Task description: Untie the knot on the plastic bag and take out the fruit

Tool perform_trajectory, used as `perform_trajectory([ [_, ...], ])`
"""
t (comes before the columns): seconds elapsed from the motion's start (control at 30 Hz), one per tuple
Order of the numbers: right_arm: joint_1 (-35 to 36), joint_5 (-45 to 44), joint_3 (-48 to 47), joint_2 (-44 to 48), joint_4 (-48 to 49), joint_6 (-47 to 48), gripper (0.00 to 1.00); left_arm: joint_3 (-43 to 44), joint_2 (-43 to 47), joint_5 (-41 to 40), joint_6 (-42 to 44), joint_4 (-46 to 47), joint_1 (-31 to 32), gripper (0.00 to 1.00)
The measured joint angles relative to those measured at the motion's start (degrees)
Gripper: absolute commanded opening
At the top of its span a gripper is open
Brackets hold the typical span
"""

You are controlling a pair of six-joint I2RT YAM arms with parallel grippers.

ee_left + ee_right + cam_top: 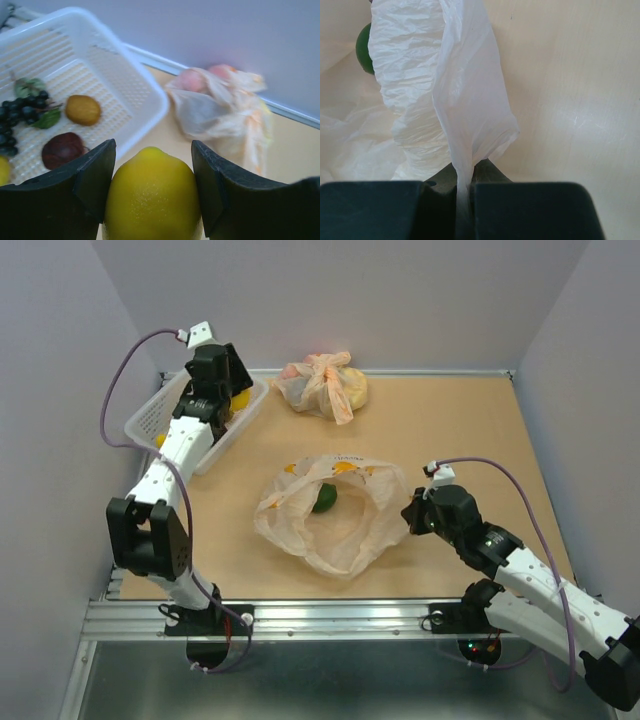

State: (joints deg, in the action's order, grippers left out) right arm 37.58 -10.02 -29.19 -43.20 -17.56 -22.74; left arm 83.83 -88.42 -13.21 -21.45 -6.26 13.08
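Observation:
The white plastic bag lies open in the middle of the table, and no knot shows on it. A green fruit sits inside it, also seen in the right wrist view. My right gripper is shut on the bag's right edge, and the film runs down between its jaws. My left gripper hovers at the white basket's right rim, shut on a yellow lemon. The basket holds a grape bunch, a brown kiwi, a dark red plum and a yellow fruit.
A second, knotted bag bulging around a yellow lump lies at the back centre by the wall, and shows in the left wrist view. The white basket sits in the back left corner. Walls close the table on three sides.

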Motion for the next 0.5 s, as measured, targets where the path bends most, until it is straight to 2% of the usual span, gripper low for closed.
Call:
perform_trajectory([
  [0.03, 0.0, 0.17, 0.0, 0.0, 0.0, 0.04, 0.0, -0.02, -2.45, -1.05, -0.13, 0.5, -2.12, 0.55],
  [0.1, 0.0, 0.7, 0.0, 0.0, 0.0, 0.09, 0.0, -0.02, -5.64, -2.51, -0.2, 1.11, -5.07, 0.61],
  [0.17, 0.0, 1.11, 0.0, 0.0, 0.0, 0.15, 0.0, -0.02, -8.46, -3.65, -0.31, 1.4, -8.0, 0.71],
  [0.2, 0.0, 1.4, 0.0, 0.0, -0.02, 0.28, 0.0, -0.02, -9.68, -3.91, -0.31, 1.62, -9.42, 0.81],
  [0.23, 0.0, 1.49, 0.0, 0.0, 0.0, 0.37, 0.0, -0.02, -10.29, -4.0, -0.39, 1.77, -10.21, 0.84],
  [0.27, 0.0, 1.53, 0.0, 0.0, 0.0, 0.5, 0.0, 0.26, -11.39, -4.11, -0.68, 1.68, -11.39, 0.97],
  [0.5, 0.0, 1.55, 0.0, 0.0, 0.0, 0.94, 0.0, 2.56, -13.4, -3.63, -1.9, -0.04, -13.05, 0.97],
])
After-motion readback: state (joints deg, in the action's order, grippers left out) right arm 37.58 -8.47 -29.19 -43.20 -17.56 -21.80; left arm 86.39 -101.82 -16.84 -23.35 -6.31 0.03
